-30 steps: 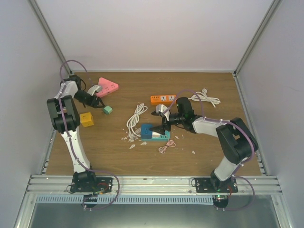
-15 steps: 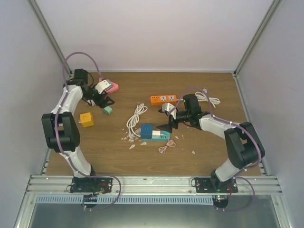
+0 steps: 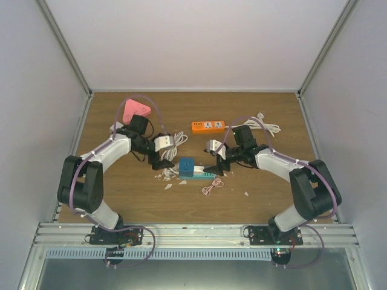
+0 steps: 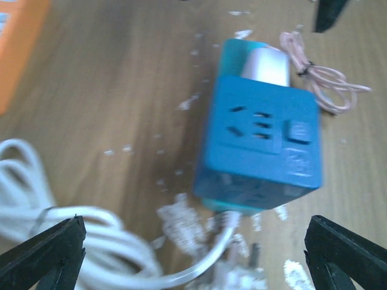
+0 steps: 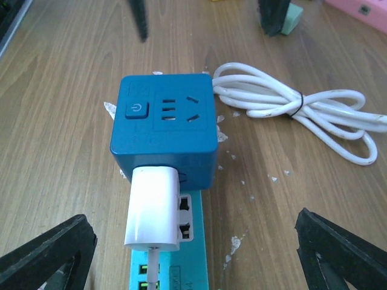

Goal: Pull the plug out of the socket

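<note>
A blue cube socket (image 3: 186, 165) sits on the end of a teal power strip (image 3: 204, 174) at the table's middle. A white plug (image 5: 152, 208) is pushed into the cube's side facing my right gripper, with its thin cable running over the strip. My left gripper (image 3: 164, 161) is open, just left of the cube. In the left wrist view its fingers (image 4: 42, 254) stand wide, short of the cube (image 4: 260, 151), and the plug (image 4: 266, 63) shows behind. My right gripper (image 3: 213, 167) is open, and its fingers (image 5: 341, 254) straddle the strip (image 5: 175, 266) short of the plug.
A coiled white cable (image 3: 173, 147) lies by the left gripper. An orange power strip (image 3: 208, 125) and another white cable (image 3: 261, 124) lie at the back. A pink power strip (image 3: 135, 109) is at the back left. A thin pink cable (image 3: 211, 186) and white scraps lie near the strip.
My left arm has swung from the pink strip at the back left down to the cube's left side. My right gripper has drawn back a little to the right of the cube.
</note>
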`<action>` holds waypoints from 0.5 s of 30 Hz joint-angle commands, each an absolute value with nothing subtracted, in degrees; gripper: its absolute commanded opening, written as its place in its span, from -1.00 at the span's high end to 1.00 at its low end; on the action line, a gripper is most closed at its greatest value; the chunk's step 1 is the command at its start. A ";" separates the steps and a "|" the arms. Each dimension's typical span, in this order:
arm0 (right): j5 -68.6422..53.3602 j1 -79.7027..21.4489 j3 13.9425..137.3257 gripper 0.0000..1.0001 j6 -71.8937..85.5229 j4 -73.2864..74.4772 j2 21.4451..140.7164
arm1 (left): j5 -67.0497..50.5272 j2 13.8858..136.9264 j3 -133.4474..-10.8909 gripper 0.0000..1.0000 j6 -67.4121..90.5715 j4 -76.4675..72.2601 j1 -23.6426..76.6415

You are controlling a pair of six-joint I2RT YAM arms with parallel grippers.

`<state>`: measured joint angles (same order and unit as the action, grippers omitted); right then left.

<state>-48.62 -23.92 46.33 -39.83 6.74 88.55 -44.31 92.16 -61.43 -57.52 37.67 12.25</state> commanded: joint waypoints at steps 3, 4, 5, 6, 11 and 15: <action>-43.15 -27.31 46.47 -0.75 -40.48 9.22 89.52 | -47.18 88.01 -52.28 -0.98 -55.99 22.66 18.03; -42.13 -27.97 46.60 -0.74 -40.29 9.17 89.97 | -46.67 87.98 -51.44 -0.98 -55.46 20.91 19.02; -41.24 -28.61 46.94 -0.72 -40.14 9.23 90.52 | -46.14 87.98 -50.62 -0.98 -55.09 19.51 19.94; -39.85 -29.21 47.32 -0.70 -39.83 9.19 91.13 | -45.82 88.10 -49.98 -0.98 -54.98 18.39 20.88; -36.03 -31.52 48.66 -0.53 -38.84 7.89 93.39 | -44.24 89.21 -48.83 -0.98 -53.92 14.23 23.29; -34.79 -32.62 49.49 -0.35 -38.41 7.42 94.43 | -44.16 90.58 -48.84 -0.96 -53.79 13.19 24.22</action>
<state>-37.47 -31.38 47.33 -39.11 8.25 93.21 -44.16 89.67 -49.47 -54.46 18.85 23.27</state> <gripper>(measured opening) 0.709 0.989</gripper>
